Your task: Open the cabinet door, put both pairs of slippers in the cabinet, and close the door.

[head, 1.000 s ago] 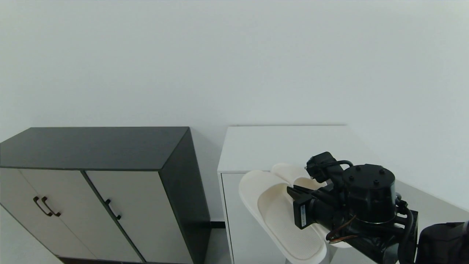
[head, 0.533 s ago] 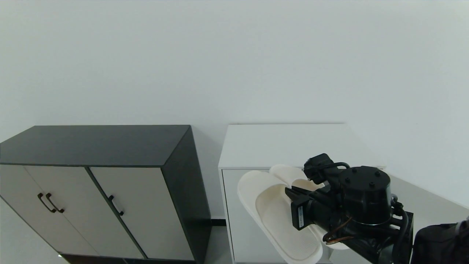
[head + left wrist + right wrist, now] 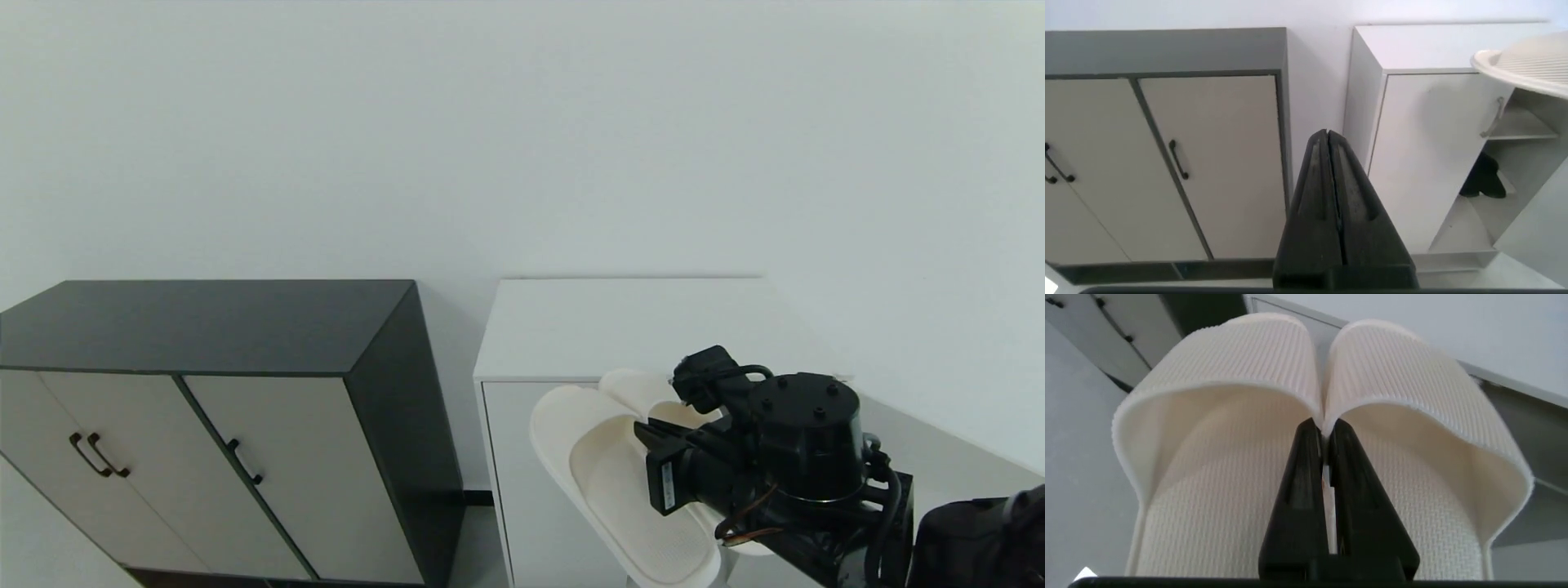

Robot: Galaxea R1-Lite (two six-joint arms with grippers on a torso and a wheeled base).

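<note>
right gripper [image 3: 1324,434] clamps cream slippers [image 3: 620,490] | lower ends cut off

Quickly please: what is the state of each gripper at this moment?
Left gripper: jaws closed, holding nothing.
Right gripper: jaws closed on the pair of cream slippers.

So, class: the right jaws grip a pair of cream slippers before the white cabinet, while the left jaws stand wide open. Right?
Not quite. The left gripper has its jaws shut, with nothing between them, as the left wrist view shows. The rest holds: the right gripper pinches the cream slippers before the white cabinet.
</note>
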